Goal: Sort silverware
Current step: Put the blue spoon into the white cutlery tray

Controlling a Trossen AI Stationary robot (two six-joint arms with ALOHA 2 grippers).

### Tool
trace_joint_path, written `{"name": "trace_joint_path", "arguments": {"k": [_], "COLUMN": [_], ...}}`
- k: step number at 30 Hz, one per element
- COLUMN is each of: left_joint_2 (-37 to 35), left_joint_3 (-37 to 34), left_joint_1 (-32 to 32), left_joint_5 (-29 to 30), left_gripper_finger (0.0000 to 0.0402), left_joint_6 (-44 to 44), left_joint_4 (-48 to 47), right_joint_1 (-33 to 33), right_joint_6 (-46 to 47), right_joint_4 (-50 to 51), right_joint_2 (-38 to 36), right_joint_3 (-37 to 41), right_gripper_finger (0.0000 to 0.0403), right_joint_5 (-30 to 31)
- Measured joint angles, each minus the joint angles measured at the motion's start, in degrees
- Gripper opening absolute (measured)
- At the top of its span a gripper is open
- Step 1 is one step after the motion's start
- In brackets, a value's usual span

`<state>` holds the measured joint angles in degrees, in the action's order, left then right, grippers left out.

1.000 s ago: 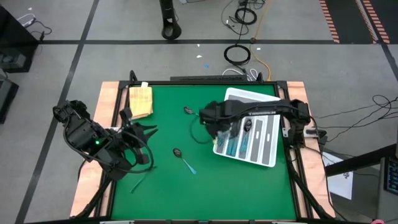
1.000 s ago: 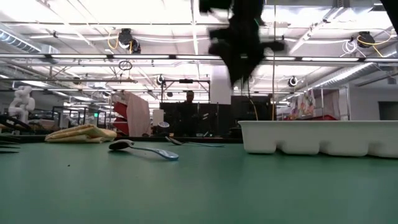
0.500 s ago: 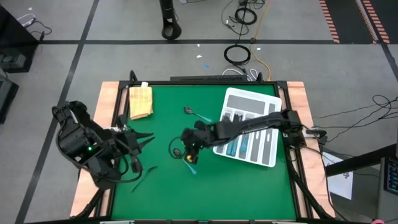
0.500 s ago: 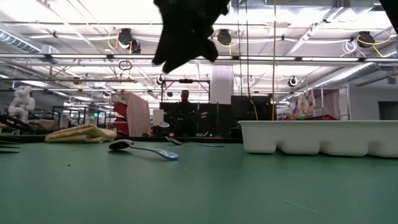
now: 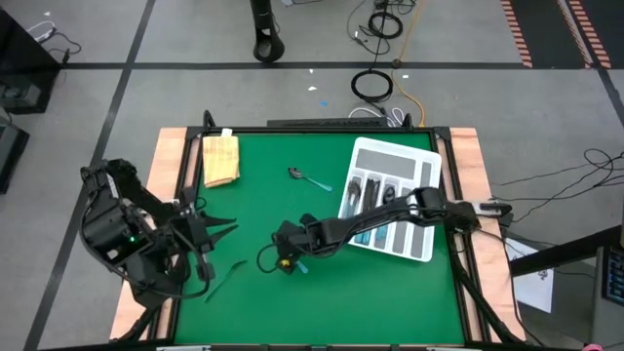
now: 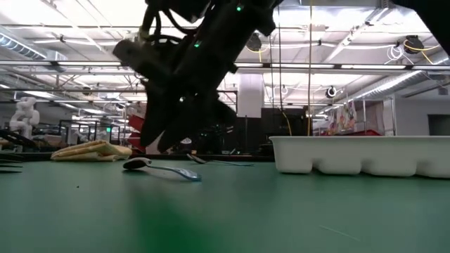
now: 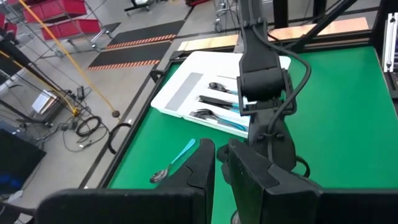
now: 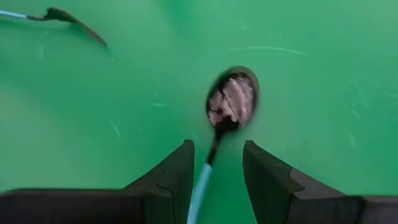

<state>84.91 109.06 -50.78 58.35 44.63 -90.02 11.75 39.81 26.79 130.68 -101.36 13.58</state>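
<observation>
1. The green felt-covered surface (image 5: pixel 263 195) carries everything you are working with; the wood-coloured border runs round it.
2. The white plastic compartmented tray (image 5: pixel 421 161) sits at the right side of the surface and already holds several blue-handled pieces in its slots.
3. Your right arm reaches from beside the tray across to mid-surface, and the right gripper (image 8: pixel 214 171) hovers low over one spoon. Its jaws stand apart, one on each side of the handle, clamped on nothing.
4. The left gripper (image 7: pixel 219 163) waits at the left edge of the surface, jaws close together with a narrow gap and nothing between them.
5. The tan folded cloth (image 5: pixel 220 157) lies in the far left corner; leave it.
6. The light-blue-handled spoon with a dark grey bowl (image 8: pixel 230 102) lies flat on the surface just ahead of the right jaws, its handle running back between them. A second spoon (image 5: pixel 308 178) lies farther back near the tray, and a thin piece (image 5: pixel 222 282) lies near the left arm.
7. The step in hand looks like the pickup: lower onto the handle, close squarely, then carry it to the spoon slot.
</observation>
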Motion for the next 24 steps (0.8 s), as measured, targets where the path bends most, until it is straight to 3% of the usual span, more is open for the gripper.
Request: {"name": "trace_joint_path", "arguments": {"k": [10,13,16,24], "left_joint_2": [0.0,0.0,0.0,0.0], "left_joint_3": [0.0,0.0,0.0,0.0], "left_joint_1": [-0.4,-0.4,-0.4,-0.4], "left_joint_5": [-0.3,-0.5,-0.5,-0.7], "left_gripper_finger": [0.0052,0.0052,0.0052,0.0052], "left_joint_6": [-1.5,-2.0,-2.4,-3.2], "left_joint_4": [0.0,0.0,0.0,0.0], "right_joint_1": [0.1,0.0,-0.1,-0.9], "right_joint_6": [1.8,4.1,4.4,4.9], "right_joint_4": [-2.1,-0.4,0.7,0.0], "right_joint_2": [4.9,5.5,5.6,4.2], "right_joint_3": [-0.3,-0.4,-0.4,-1.1], "right_gripper_finger": [0.0123,0.0087,0.002,0.0003], "right_joint_5": [0.2,-0.2,-0.7,-4.6]}}
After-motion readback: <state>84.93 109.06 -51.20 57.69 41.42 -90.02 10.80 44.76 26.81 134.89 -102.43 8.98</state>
